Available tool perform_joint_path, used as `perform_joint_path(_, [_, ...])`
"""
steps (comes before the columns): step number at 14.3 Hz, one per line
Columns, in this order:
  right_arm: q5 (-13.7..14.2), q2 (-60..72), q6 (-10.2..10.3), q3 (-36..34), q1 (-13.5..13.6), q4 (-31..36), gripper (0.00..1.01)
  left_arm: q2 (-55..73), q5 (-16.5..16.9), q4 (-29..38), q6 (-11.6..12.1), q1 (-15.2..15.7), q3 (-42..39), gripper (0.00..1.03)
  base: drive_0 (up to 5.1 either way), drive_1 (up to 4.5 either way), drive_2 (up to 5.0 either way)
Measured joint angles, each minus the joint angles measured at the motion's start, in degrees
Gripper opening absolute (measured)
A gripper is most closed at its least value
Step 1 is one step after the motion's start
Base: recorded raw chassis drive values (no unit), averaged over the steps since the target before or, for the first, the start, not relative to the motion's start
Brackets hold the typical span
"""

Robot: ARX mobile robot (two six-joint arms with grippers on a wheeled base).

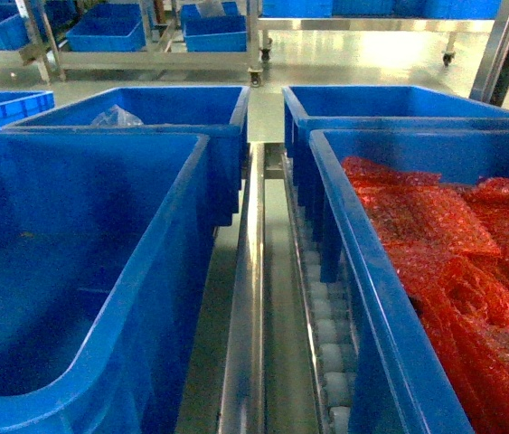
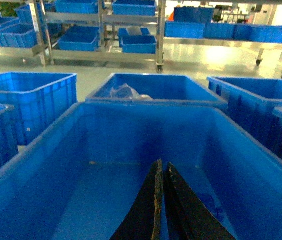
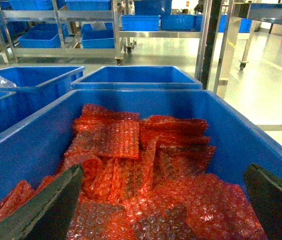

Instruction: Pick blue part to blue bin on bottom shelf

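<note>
Steel rail (image 1: 252,298) runs down the middle of the head view, polished and reflective, with a track of white rollers (image 1: 331,362) just to its right. Four blue bins sit around it. The near left bin (image 1: 73,298) has a small dark-blue part on its floor. The near right bin (image 1: 362,298) is filled with red bubble-wrap bags (image 1: 453,271), piled loosely and overlapping. Behind them stand the far left bin (image 1: 159,113), containing a clear crumpled plastic bag (image 1: 117,117), and the far right bin (image 1: 399,104), whose contents cannot be seen.

Left hand (image 2: 162,200): its two dark fingers are pressed together with nothing between them, positioned inside the near left bin above its floor. Right hand (image 3: 163,205): its fingers are spread wide apart, one at each lower corner of the wrist view, positioned over the red bags and gripping nothing.

The blue part can be made out in the left wrist view, behind the fingers to the right; it and the bags are the only loose items in reach.

Room: a pale, glossy floor (image 1: 362,59) reflects the overhead light. Beyond it stand steel racks on castors (image 2: 105,45), loaded with further blue crates (image 2: 78,37) on several levels.
</note>
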Motion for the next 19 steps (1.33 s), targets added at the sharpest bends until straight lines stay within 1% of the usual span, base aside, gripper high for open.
perform_joint_path(1, [0.0, 0.0, 0.0, 0.0, 0.0, 0.0, 0.98, -1.5, 0.0, -2.4, 0.0, 0.0, -0.8, 0.02, 0.0, 0.0, 0.0])
perform_joint_path(2, [0.0, 0.0, 0.0, 0.0, 0.0, 0.0, 0.98, -6.6, 0.0, -7.1, 0.0, 0.0, -0.8, 0.02, 0.0, 0.0, 0.0])
perform_joint_path(3, [0.0, 0.0, 0.0, 0.0, 0.0, 0.0, 0.98, -16.1, 0.0, -16.1, 0.0, 0.0, -0.8, 0.02, 0.0, 0.0, 0.0])
perform_joint_path(4, [0.0, 0.0, 0.0, 0.0, 0.0, 0.0, 0.98, -23.0, 0.0, -22.4, 0.0, 0.0, -0.8, 0.02, 0.0, 0.0, 0.0])
perform_joint_path(7, [0.0, 0.0, 0.0, 0.0, 0.0, 0.0, 0.98, -28.1, 0.0, -27.9, 0.0, 0.0, -0.8, 0.02, 0.0, 0.0, 0.0])
perform_joint_path(9, [0.0, 0.0, 0.0, 0.0, 0.0, 0.0, 0.98, -30.1, 0.0, -29.7, 0.0, 0.0, -0.8, 0.02, 0.0, 0.0, 0.0])
perform_joint_path(10, [0.0, 0.0, 0.0, 0.0, 0.0, 0.0, 0.98, -34.1, 0.0, -36.0, 0.0, 0.0, -0.7, 0.02, 0.0, 0.0, 0.0])
perform_joint_path(11, [0.0, 0.0, 0.0, 0.0, 0.0, 0.0, 0.98, -38.6, 0.0, -40.3, 0.0, 0.0, -0.8, 0.02, 0.0, 0.0, 0.0])
perform_joint_path(12, [0.0, 0.0, 0.0, 0.0, 0.0, 0.0, 0.98, -39.1, 0.0, -38.6, 0.1, 0.0, -0.6, 0.02, 0.0, 0.0, 0.0])
perform_joint_path(13, [0.1, 0.0, 0.0, 0.0, 0.0, -0.1, 0.98, -39.1, 0.0, -39.8, 0.1, 0.0, -0.8, 0.02, 0.0, 0.0, 0.0])
perform_joint_path(16, [0.0, 0.0, 0.0, 0.0, 0.0, 0.0, 0.98, -39.1, 0.0, -39.7, 0.1, 0.0, -0.8, 0.02, 0.0, 0.0, 0.0])
perform_joint_path(17, [0.0, 0.0, 0.0, 0.0, 0.0, 0.0, 0.98, -39.1, 0.0, -39.7, 0.1, 0.0, -0.8, 0.11, 0.0, 0.0, 0.0])
perform_joint_path(19, [0.0, 0.0, 0.0, 0.0, 0.0, 0.0, 0.98, -39.1, 0.0, -39.7, 0.1, 0.0, -0.8, 0.3, 0.0, 0.0, 0.0])
